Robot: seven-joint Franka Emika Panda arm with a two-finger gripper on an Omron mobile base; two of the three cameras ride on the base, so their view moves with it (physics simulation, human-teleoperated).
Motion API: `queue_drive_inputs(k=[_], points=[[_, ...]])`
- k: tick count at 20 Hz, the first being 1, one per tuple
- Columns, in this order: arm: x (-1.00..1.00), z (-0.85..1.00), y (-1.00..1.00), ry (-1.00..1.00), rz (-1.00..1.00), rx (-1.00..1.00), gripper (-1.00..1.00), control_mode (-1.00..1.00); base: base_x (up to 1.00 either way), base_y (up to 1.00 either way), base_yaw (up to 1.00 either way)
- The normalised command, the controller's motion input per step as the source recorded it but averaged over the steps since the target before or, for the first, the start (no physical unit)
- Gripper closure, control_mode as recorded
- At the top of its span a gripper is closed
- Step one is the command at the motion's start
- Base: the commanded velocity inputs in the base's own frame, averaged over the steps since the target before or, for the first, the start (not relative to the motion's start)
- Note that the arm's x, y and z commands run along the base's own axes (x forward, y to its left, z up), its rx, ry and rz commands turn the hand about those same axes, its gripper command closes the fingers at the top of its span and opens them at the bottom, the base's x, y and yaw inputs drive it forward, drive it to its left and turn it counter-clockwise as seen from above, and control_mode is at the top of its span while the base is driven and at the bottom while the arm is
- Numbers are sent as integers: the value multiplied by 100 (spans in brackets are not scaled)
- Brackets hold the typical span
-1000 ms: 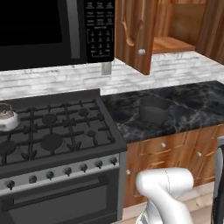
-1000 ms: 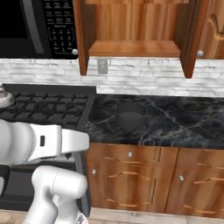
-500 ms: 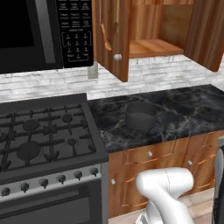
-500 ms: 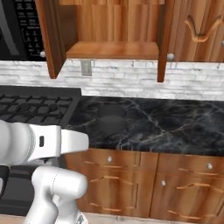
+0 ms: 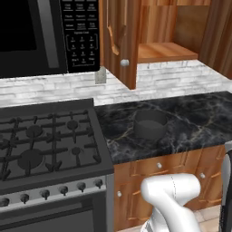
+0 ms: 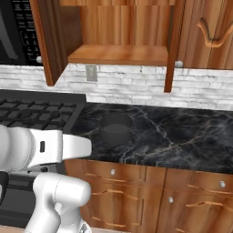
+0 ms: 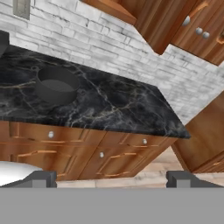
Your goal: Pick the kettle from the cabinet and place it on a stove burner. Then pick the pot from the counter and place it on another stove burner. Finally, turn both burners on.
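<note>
One round dark grey matte pot [image 5: 150, 124] sits untouched on the glossy black veined marble counter [image 6: 182, 132]; the gripper [image 7: 111, 178], jaws apart and well short, risks knocking it by misjudged approach.

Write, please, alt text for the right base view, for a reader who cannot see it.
A dark grey pot stands alone on the black marble counter, right of the black stove. Above it, the wooden wall cabinet is open, with a bare shelf. The robot's white arm is at lower left.
</note>
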Motion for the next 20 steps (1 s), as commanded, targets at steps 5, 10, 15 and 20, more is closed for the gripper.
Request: queue_drive_inputs(k=[5, 10, 15, 20], points=[[0, 0, 0, 0, 0, 0, -100, 100, 45, -39, 14], [0, 0, 0, 0, 0, 0, -100, 100, 34, -31, 15], [0, 0, 0, 0, 0, 0, -100, 100, 5, -22, 17], [0, 0, 0, 0, 0, 0, -100, 100, 30, -23, 18]])
